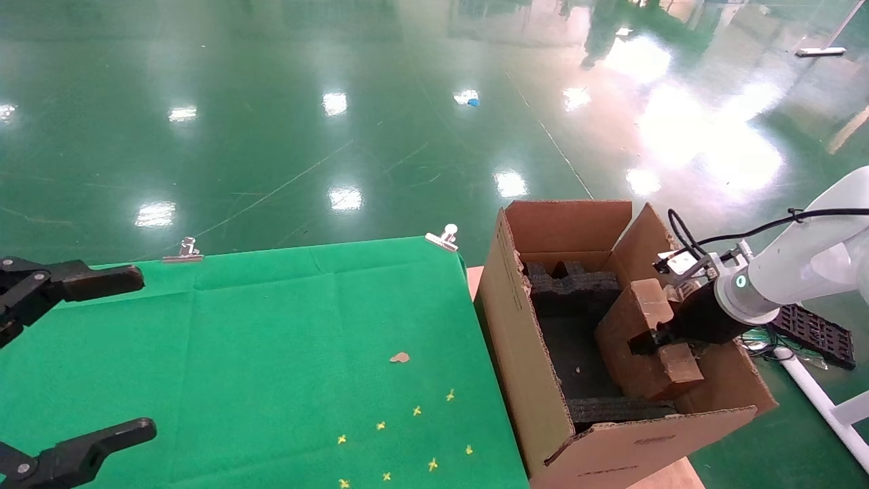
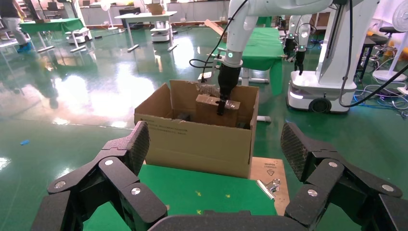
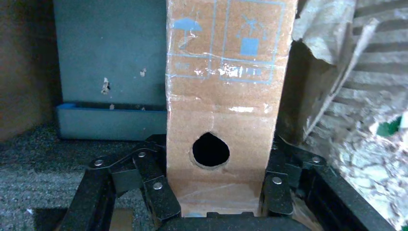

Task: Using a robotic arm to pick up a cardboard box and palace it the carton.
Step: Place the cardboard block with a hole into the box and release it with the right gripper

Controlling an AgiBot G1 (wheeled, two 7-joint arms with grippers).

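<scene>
One wrist view alone shows the cardboard box (image 3: 226, 110)'s hole, perhaps teardrop-shaped.

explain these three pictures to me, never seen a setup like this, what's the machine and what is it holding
This is a two-armed robot, and each picture comes from one of its own cameras. The wide picture looks down from its head. The other two come from cameras on its wrists, so black fingers frame each of them.

The right gripper, on the white robotic arm, is shut on a small cardboard box and holds it inside the large open carton, which is lined with black foam blocks. The right wrist picture shows that box up close, with a round hole in its narrow face and fingers clamped on both sides.

The left gripper is open, holds nothing, and sits over the green cloth covering the table. Small yellow marks and a brown scrap lie on the cloth.
</scene>
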